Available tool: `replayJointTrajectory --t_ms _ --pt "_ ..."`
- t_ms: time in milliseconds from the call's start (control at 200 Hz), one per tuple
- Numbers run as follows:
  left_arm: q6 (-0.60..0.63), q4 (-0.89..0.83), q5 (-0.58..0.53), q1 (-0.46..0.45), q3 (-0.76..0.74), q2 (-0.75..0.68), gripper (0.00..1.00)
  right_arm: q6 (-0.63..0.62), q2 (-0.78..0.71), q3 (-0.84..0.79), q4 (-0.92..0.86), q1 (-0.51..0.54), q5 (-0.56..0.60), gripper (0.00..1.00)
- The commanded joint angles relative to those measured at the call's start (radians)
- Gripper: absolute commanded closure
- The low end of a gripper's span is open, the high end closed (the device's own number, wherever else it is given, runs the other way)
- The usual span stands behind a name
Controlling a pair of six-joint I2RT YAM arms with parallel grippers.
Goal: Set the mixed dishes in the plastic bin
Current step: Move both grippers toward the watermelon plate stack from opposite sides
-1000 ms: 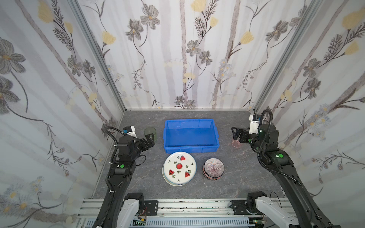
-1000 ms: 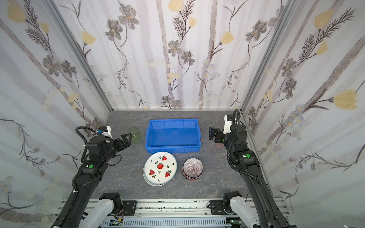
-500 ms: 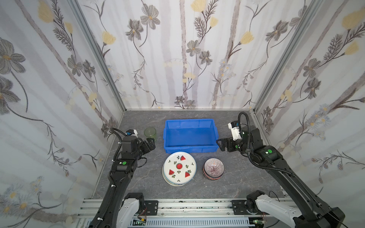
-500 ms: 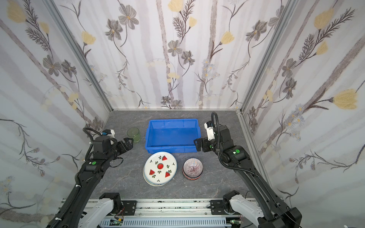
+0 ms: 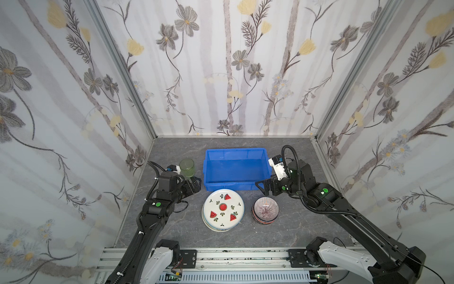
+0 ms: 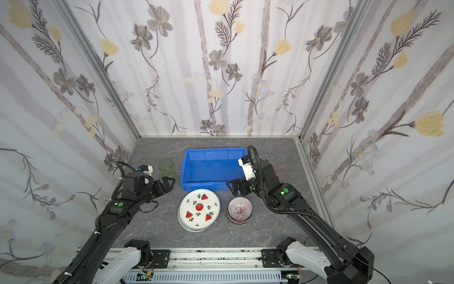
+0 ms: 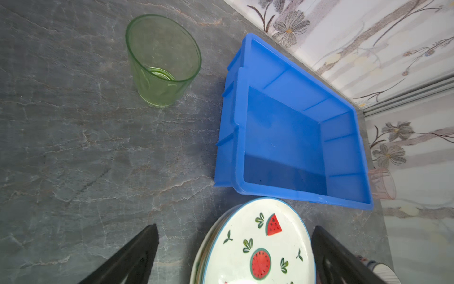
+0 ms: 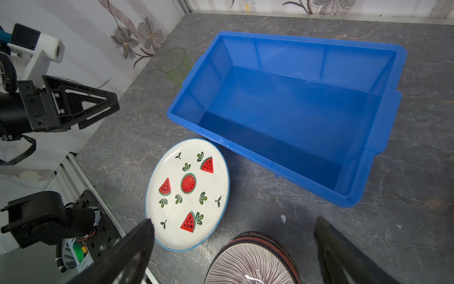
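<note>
Holding left gripper [image 5: 195, 185] and right gripper [image 5: 262, 187] wide, empty.
I see plate stack [image 5: 223, 212] at six o'clock of the blue bin [image 5: 234, 150], bowl stack [image 5: 265, 209] at five, green tumbler [image 5: 187, 167] at nine.

The right pincer [image 5: 261, 188] has left the pink tumbler [image 6: 278, 170] by the right edge of the counter [image 5: 184, 233]. It has swung inward and toward the counter's rail-side edge, and now hangs at the front right corner of the blue bin [image 5: 231, 186], just over the far rim of the stack of bowls [image 5: 265, 209]. The left pincer [image 5: 197, 184] has drawn away from the green tumbler [image 5: 187, 168] and moved inward from the counter's left edge. It now sits beside the bin's front left corner, near the stack of plates [image 5: 223, 213].
</note>
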Motion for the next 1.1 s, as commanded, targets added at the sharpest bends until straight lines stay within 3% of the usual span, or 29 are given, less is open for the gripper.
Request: replayJointTrajectory --t_ms 0,245,450,684,1094 --pt "-0.103 -0.082 0.061 -0.001 -0.006 -0.04 0.0 0.021 0.038 0.025 0.054 0.019 -0.018 0.0" --pt "-0.272 -0.145 0.092 -0.074 -0.066 -0.084 0.0 0.059 0.128 0.06 0.053 0.091 0.024 0.0" --pt "-0.432 -0.143 0.043 -0.222 -0.124 -0.144 0.0 0.071 0.211 0.085 0.027 0.144 0.048 0.0" --pt "-0.504 -0.142 -0.035 -0.33 -0.161 -0.12 0.0 0.088 0.302 0.088 0.038 0.187 0.062 0.0" --pt "-0.559 -0.13 -0.06 -0.365 -0.224 -0.149 0.0 0.102 0.42 0.093 0.079 0.22 0.043 0.0"
